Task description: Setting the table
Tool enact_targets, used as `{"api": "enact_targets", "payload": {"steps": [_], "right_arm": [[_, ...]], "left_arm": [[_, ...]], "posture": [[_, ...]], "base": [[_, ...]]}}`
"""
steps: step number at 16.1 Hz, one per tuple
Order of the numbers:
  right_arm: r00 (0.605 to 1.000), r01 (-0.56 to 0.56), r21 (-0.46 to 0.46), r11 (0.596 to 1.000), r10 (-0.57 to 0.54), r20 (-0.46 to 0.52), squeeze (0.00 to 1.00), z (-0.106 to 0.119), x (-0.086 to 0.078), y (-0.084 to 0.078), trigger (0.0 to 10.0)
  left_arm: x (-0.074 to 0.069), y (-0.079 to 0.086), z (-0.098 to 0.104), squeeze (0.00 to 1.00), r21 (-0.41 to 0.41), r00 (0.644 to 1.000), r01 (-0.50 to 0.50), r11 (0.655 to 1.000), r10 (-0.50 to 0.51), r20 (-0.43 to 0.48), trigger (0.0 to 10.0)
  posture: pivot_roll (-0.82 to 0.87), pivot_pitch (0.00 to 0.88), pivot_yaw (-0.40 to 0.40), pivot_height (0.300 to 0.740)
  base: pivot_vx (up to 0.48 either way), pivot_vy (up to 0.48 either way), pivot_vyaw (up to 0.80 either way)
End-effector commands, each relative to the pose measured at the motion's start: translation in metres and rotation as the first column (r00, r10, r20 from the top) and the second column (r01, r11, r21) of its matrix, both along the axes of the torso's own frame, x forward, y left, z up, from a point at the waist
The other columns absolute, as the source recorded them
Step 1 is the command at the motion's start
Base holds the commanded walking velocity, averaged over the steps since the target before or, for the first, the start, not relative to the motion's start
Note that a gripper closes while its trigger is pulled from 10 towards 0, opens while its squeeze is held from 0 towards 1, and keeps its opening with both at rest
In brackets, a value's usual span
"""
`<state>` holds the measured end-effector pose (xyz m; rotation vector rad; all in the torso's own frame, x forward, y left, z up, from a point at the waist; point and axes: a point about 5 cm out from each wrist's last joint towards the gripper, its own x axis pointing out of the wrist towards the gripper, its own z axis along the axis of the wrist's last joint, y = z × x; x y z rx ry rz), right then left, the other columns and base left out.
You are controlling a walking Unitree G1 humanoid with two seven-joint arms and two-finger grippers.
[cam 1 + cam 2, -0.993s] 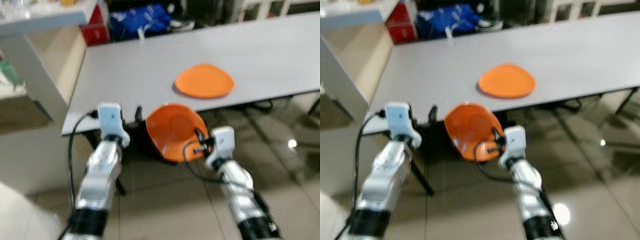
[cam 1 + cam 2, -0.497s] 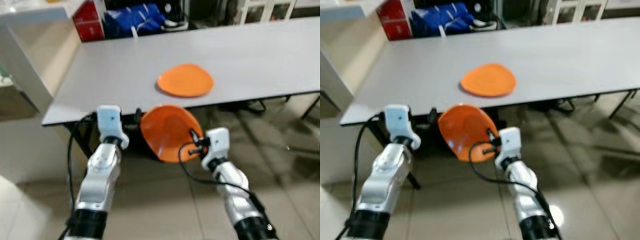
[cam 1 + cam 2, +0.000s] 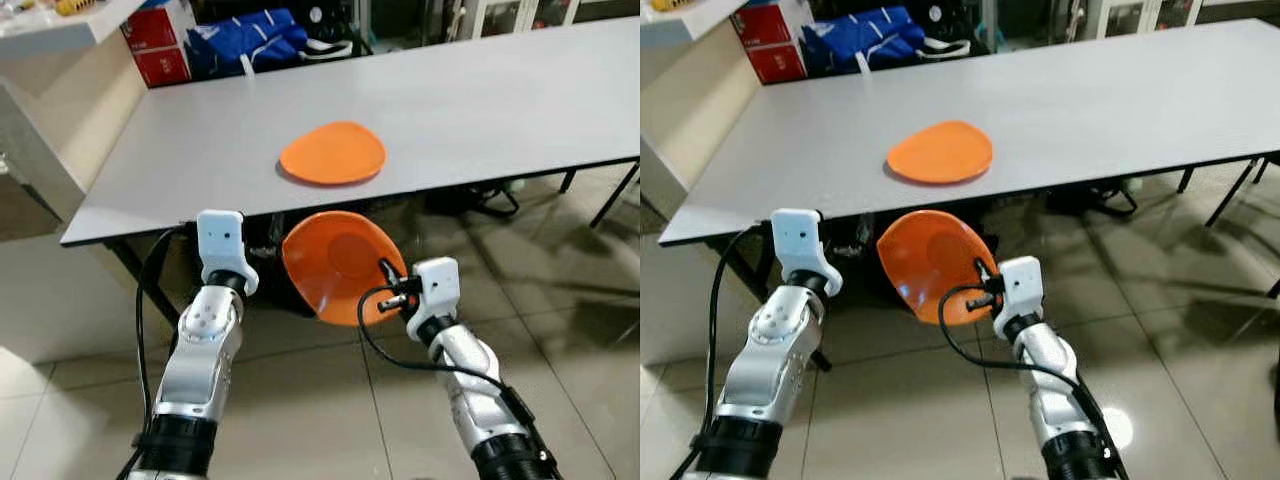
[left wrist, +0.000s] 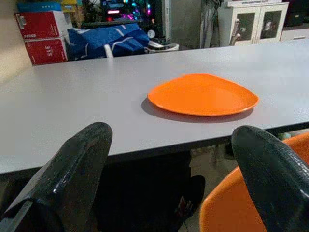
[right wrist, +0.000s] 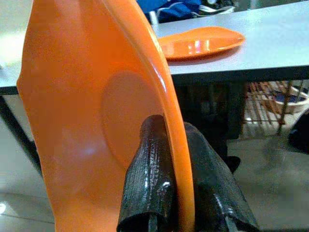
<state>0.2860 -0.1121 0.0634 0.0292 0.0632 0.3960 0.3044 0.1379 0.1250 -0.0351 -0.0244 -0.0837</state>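
Fingers of my right tool (image 3: 388,283) pinch the rim of an orange bowl (image 3: 335,262) — one finger (image 5: 147,179) inside, one outside — holding it tilted on edge just below the near edge of the grey surface (image 3: 480,100). My left tool (image 4: 169,179) hangs beside it, fingers (image 4: 72,174) spread wide and holding nothing, level with that same edge. On the surface, near the edge, lies an orange plate (image 3: 333,153), flat and apart from the bowl. Beyond stand a blue bag (image 3: 240,40) and red boxes (image 3: 160,55) — tiled floor (image 3: 560,300) below.
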Motion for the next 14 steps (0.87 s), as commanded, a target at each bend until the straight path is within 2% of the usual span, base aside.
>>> {"api": "enact_targets", "payload": {"steps": [1,2,4,7,14], "right_arm": [[0.998,-0.036,0.009,0.999,0.035,0.050,0.00,0.011,0.003,0.011,0.0],[0.998,-0.037,0.009,0.999,0.036,0.050,0.00,0.011,0.004,0.011,0.0],[0.998,-0.041,0.007,0.999,0.041,0.048,0.00,0.011,0.004,0.011,0.0],[0.998,-0.044,0.005,0.999,0.044,0.048,0.00,0.011,0.004,0.012,0.0],[0.995,-0.063,0.000,0.998,0.063,0.076,0.00,0.016,0.003,0.015,0.0]], "left_arm": [[0.002,0.009,0.002,0.00,0.002,1.000,-0.025,1.000,0.025,-0.002,10.0],[0.002,0.009,0.002,0.00,0.006,1.000,-0.027,1.000,0.027,-0.001,10.0],[0.002,0.011,0.002,0.00,0.069,0.998,-0.054,0.996,0.054,0.012,10.0],[0.001,0.007,0.001,0.00,0.057,1.000,-0.016,0.998,0.016,0.012,10.0],[0.000,-0.001,0.004,0.00,0.062,0.999,0.040,0.997,-0.041,0.024,10.0]], "posture": [[-0.18,0.000,0.134,0.740],[-0.18,0.000,0.134,0.740],[-0.18,0.000,0.132,0.740],[-0.18,0.000,0.132,0.740],[-0.18,0.000,0.136,0.740]], "base": [[0.375,-0.292,0.00],[0.379,-0.292,0.00],[0.189,-0.146,0.00],[0.000,0.000,0.00],[0.476,0.000,0.00]]}}
